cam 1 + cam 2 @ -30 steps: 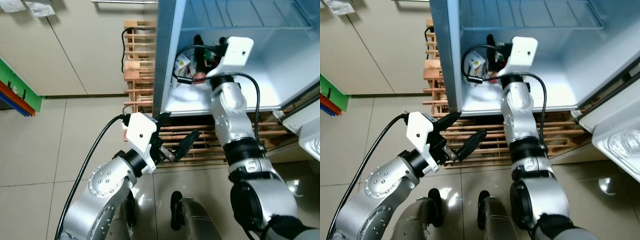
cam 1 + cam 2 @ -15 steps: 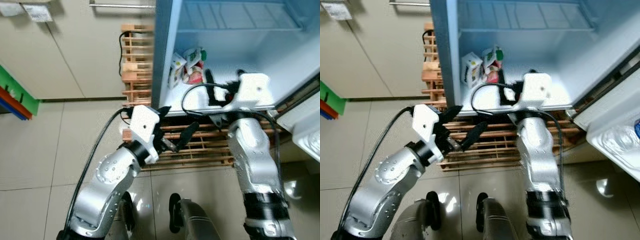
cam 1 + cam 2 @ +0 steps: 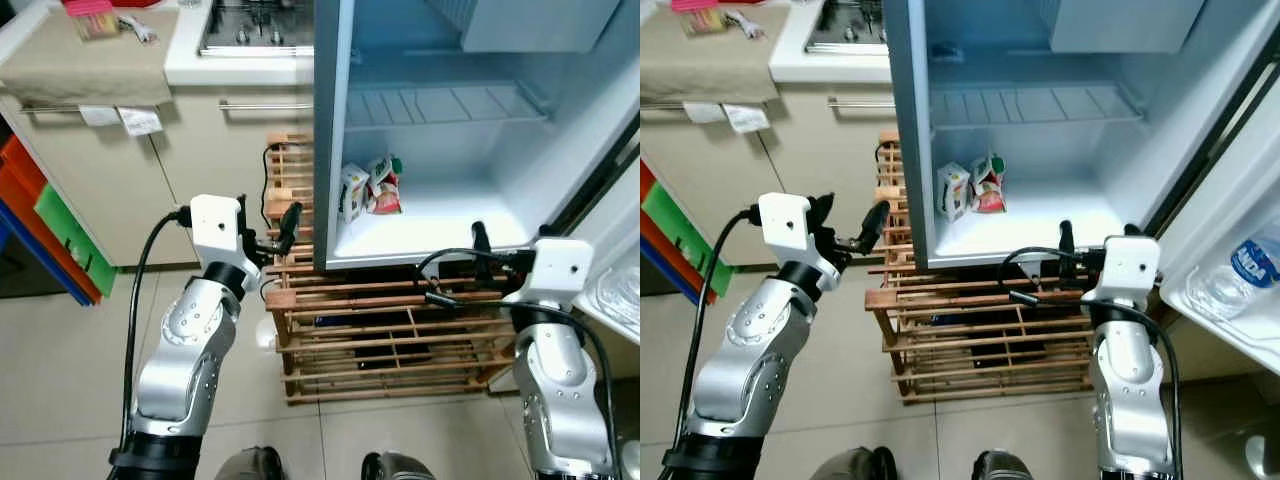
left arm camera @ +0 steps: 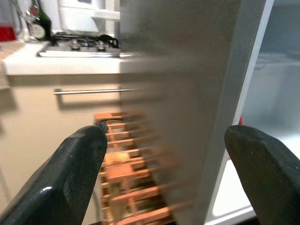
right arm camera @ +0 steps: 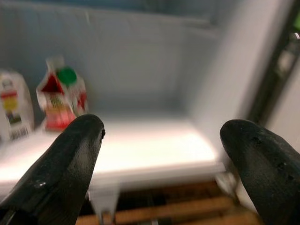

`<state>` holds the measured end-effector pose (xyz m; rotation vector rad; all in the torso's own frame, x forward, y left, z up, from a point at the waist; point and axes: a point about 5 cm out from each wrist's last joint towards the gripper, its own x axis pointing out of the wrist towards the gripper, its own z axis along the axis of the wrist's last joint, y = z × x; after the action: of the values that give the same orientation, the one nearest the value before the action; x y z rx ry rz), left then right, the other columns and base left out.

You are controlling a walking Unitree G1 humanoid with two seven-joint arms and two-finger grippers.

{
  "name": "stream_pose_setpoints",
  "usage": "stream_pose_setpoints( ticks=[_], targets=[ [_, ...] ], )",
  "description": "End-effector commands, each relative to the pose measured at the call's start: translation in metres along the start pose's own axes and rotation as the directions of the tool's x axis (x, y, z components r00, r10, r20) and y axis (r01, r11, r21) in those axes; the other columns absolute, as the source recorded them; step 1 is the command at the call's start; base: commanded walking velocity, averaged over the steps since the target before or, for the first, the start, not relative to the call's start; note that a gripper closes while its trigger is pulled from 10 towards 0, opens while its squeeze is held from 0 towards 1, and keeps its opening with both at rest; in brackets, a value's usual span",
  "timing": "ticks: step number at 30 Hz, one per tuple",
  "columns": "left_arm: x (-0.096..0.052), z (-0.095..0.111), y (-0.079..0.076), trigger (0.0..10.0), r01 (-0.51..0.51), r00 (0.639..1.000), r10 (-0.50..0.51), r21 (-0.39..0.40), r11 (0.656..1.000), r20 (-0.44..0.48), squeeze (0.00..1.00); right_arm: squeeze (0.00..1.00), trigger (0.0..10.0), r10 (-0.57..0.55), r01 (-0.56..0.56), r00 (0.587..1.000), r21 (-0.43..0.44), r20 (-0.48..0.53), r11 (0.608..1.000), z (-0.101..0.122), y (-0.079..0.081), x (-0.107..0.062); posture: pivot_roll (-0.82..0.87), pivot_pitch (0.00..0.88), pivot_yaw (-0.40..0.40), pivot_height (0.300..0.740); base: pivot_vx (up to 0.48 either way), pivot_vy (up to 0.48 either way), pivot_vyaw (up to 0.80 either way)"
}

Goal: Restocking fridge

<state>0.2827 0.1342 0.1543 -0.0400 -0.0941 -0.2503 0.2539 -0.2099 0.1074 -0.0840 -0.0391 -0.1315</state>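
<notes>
Two grippers are raised in front of an open fridge [image 3: 430, 130], both empty with their black fingers spread wide. The right gripper [image 5: 161, 154] hovers just outside the front edge of the fridge floor, pointing in at the empty floor to the right of the cartons. The left gripper [image 4: 171, 164] is held out beside the fridge's left side wall, near the wooden rack [image 3: 390, 330]; its wrist view is smeared with blur, so the wall and the rack slats behind it are hard to read.

That slatted rack of pale wood sits on the tiled floor [image 3: 60, 400] beneath the fridge, and a dark shape inside it cannot be made out.

On the smooth white floor of the fridge, at its back left corner, stand two cartons touching each other: a white carton [image 3: 352, 190] on the left and a red-and-white carton [image 3: 385, 187] with a green cap on the right. Their print is too small to read. Above them is a wire shelf [image 3: 440, 105], and higher up a white box-shaped compartment [image 3: 530, 20] cut off by the frame edge.

At the right edge, the door shelf [image 3: 1230, 290] holds a clear plastic bottle [image 3: 1230, 275] with a blue label, only partly in frame.

Farther left is a beige cabinet with a metal handle [image 3: 265, 105], a stove top [image 3: 255, 25] on the counter and a cloth [image 3: 90, 70] draped over the counter edge.
</notes>
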Motion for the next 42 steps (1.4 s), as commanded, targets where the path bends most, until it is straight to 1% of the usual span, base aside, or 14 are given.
stream_pose_setpoints(
  ticks=[1, 3, 5, 7, 8, 9, 10, 12, 15, 27, 31, 34, 38, 42],
  targets=[
    [-0.001, -0.005, 0.000, 10.0, 0.007, 1.000, -0.007, 0.056, 0.998, -0.013, 0.00, 0.00, 10.0, -0.024, 0.025, 1.000, 0.023, -0.006, 0.999, -0.004, -0.006, -0.003, -0.10, 0.000, 0.037, 0.740, 0.000, 0.000, 0.00],
    [-0.001, -0.006, 0.002, 10.0, -0.007, 1.000, 0.009, 0.078, 0.997, -0.019, 0.00, 0.00, 10.0, -0.045, 0.046, 0.999, 0.033, -0.016, 0.998, -0.006, -0.010, -0.004, -0.10, 0.000, 0.039, 0.740, 0.000, 0.000, 0.00],
    [0.007, -0.002, 0.000, 10.0, -0.027, 1.000, 0.027, 0.068, 0.997, -0.004, 0.00, 0.00, 10.0, -0.048, 0.049, 0.999, 0.033, -0.009, 0.998, -0.005, -0.009, 0.001, -0.10, 0.000, 0.041, 0.740, 0.000, 0.000, 0.00],
    [0.017, 0.002, -0.001, 10.0, -0.050, 0.999, 0.050, 0.034, 0.998, 0.008, 0.00, 0.00, 10.0, -0.044, 0.043, 0.999, 0.048, 0.008, 0.998, -0.001, -0.005, 0.009, -0.11, 0.000, 0.042, 0.740, 0.000, 0.000, 0.00],
    [0.017, 0.002, -0.001, 10.0, -0.050, 0.999, 0.050, 0.034, 0.998, 0.008, 0.00, 0.00, 10.0, -0.044, 0.043, 0.999, 0.048, 0.008, 0.998, -0.001, -0.005, 0.009, -0.11, 0.000, 0.042, 0.740, 0.000, 0.000, 0.00],
    [0.020, 0.002, -0.002, 10.0, -0.057, 0.998, 0.057, 0.024, 0.998, 0.006, 0.00, 0.00, 10.0, -0.036, 0.035, 0.999, 0.051, 0.016, 0.998, 0.001, -0.003, 0.013, -0.11, 0.000, 0.042, 0.740, 0.000, 0.000, 0.00],
    [0.020, 0.002, -0.002, 10.0, -0.057, 0.998, 0.057, 0.024, 0.998, 0.006, 0.00, 0.00, 10.0, -0.036, 0.035, 0.999, 0.051, 0.016, 0.998, 0.001, -0.003, 0.013, -0.11, 0.000, 0.042, 0.740, 0.000, 0.000, 0.00],
    [0.025, 0.002, -0.002, 10.0, -0.057, 0.998, 0.057, 0.027, 0.998, 0.015, 0.00, 0.00, 10.0, -0.019, 0.017, 0.999, 0.053, 0.026, 0.998, 0.004, 0.003, 0.020, -0.11, 0.000, 0.039, 0.740, -0.322, 0.000, 0.00],
    [0.029, 0.004, -0.003, 10.0, -0.051, 0.998, 0.050, 0.039, 0.998, 0.029, 0.00, 0.00, 10.0, 0.001, -0.003, 0.999, 0.057, 0.037, 0.998, 0.006, 0.007, 0.025, -0.10, 0.000, 0.037, 0.740, -0.095, 0.000, 0.00],
    [0.028, -0.004, -0.004, 10.0, -0.050, 0.999, 0.050, 0.019, 0.999, 0.011, 0.00, 0.00, 10.0, 0.012, -0.013, 1.000, 0.052, 0.005, 0.999, -0.002, 0.005, 0.021, -0.11, 0.000, 0.035, 0.740, 0.000, 0.000, 0.00],
    [0.029, -0.011, -0.005, 10.0, -0.033, 0.999, 0.033, -0.001, 0.999, -0.010, 0.00, 0.00, 10.0, 0.021, -0.021, 1.000, 0.050, -0.011, 0.999, -0.006, 0.004, 0.022, -0.13, 0.000, 0.034, 0.740, 0.000, 0.000, 0.00],
    [0.029, -0.012, -0.006, 10.0, -0.023, 1.000, 0.023, -0.007, 1.000, -0.008, 0.00, 0.00, 10.0, 0.028, -0.028, 0.999, 0.045, -0.016, 0.999, -0.007, 0.004, 0.022, -0.13, 0.000, 0.034, 0.740, 0.000, -0.441, 0.00],
    [0.028, -0.014, -0.009, 10.0, -0.005, 1.000, 0.005, -0.020, 1.000, -0.006, 0.00, 0.00, 10.0, 0.031, -0.030, 0.998, 0.033, -0.049, 0.999, -0.015, 0.001, 0.019, -0.13, 0.000, 0.035, 0.740, 0.000, -0.480, 0.00],
    [0.028, -0.016, -0.011, 10.0, 0.009, 1.000, -0.009, -0.028, 1.000, -0.002, 0.00, 0.00, 10.0, 0.036, -0.035, 0.998, 0.031, -0.060, 0.999, -0.018, 0.000, 0.018, -0.14, 0.000, 0.037, 0.740, 0.000, -0.480, 0.00]
  ],
)
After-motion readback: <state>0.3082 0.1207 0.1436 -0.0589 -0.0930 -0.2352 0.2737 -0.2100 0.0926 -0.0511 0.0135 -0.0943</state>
